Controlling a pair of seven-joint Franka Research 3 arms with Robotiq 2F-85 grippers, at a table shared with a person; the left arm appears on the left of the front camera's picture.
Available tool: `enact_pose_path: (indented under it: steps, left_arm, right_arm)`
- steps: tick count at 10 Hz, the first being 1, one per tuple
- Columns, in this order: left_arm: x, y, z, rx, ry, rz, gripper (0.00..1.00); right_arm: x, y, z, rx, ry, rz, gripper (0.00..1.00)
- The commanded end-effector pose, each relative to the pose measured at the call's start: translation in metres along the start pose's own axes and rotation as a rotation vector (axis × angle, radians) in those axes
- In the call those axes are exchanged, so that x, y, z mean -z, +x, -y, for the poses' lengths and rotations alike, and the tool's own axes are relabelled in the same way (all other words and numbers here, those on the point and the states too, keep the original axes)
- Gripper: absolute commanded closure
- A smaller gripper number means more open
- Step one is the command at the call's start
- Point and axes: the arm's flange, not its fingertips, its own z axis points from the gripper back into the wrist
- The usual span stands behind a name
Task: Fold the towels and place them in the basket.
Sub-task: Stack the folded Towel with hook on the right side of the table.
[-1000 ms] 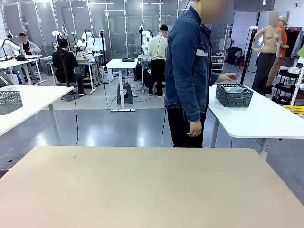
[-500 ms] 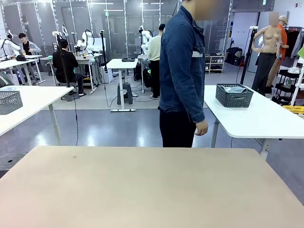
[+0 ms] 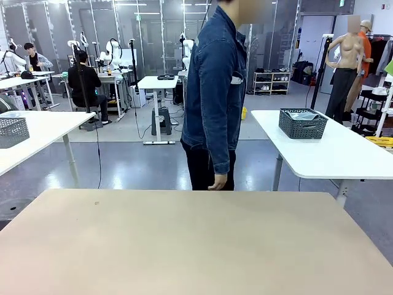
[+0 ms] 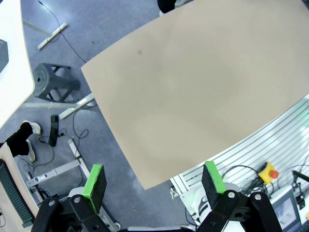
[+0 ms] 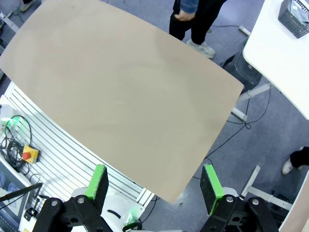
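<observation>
Basket (image 3: 303,123) of dark wire mesh is sitting on a white side table (image 3: 331,153) at the right of the front view, beyond the beige worktop (image 3: 184,239) and well apart from both claws. Something grey is lying inside it, a folded cloth by the look of it, though it is too small to tell for sure. In the right wrist view a corner of the same basket (image 5: 294,14) is showing at the top right edge, on the white table across a strip of floor from the worktop.

The left claw (image 4: 153,180) is hanging high above the worktop with its jaws spread wide, the green pads (image 4: 94,187) well apart, gripping nothing and touching nothing. Below it the near corner of the worktop is lying bare, with the robot's slatted base and a yellow box with a red button (image 4: 269,172) beside it.

The right claw (image 5: 154,186) is likewise hovering above the worktop's near edge, jaws gaping wide, with nothing between the green pads (image 5: 99,181).

A person in a denim jacket (image 3: 212,92) is standing side-on at the far edge of the worktop, one hand (image 3: 217,182) hanging down just beyond that edge. In the right wrist view the person's legs and shoes (image 5: 200,29) are showing at the top, beside the far side of the worktop.
</observation>
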Motion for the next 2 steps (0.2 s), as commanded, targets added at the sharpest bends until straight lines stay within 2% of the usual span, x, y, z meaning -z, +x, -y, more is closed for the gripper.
enact_pose_path:
  steps: [1,2]
  left_arm:
    - [-0.0015,-0.0009,-0.0005,-0.001,0.005,0.002,0.0]
    - [-0.0015,-0.0009,-0.0005,-0.001,0.005,0.002,0.0]
  right_arm:
    - [-0.0023,-0.001,-0.0022,0.0,-0.006,-0.012,0.04]
    - [-0.0023,-0.001,-0.0022,0.0,-0.006,-0.012,0.04]
